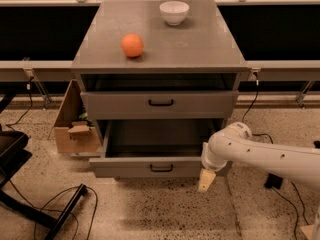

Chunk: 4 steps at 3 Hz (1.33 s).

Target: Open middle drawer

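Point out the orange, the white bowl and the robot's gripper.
orange [132, 45]: camera view, centre of the fruit.
white bowl [174, 12]: camera view, its outer side wall.
gripper [205, 180]: camera view, pale tip, beside the pulled-out middle drawer's [125, 168] right front corner.
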Motion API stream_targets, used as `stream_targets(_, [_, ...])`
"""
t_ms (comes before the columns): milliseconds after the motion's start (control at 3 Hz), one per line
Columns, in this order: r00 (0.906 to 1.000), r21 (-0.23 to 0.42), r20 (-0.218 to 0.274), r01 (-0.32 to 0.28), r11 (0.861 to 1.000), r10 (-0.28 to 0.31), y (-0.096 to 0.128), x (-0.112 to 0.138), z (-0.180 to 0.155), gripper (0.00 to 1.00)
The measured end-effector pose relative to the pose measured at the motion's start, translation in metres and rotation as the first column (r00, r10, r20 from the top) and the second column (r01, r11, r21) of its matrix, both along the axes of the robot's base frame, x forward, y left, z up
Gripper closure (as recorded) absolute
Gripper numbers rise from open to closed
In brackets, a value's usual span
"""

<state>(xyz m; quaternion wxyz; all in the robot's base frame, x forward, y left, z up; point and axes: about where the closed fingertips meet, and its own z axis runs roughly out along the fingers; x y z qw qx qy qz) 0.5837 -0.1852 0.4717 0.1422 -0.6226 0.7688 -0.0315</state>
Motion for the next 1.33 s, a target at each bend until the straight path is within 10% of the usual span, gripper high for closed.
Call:
stream_targets(1000, [0.9979,-0.007,-0.064,0.006,1.000,-0.006,0.016,0.009,-0.043,0.03])
stream_targets(1333, [0.9968,-0.017,-0.080,0.006,1.000,-0.007,0.016,0.008,-0.049,0.25])
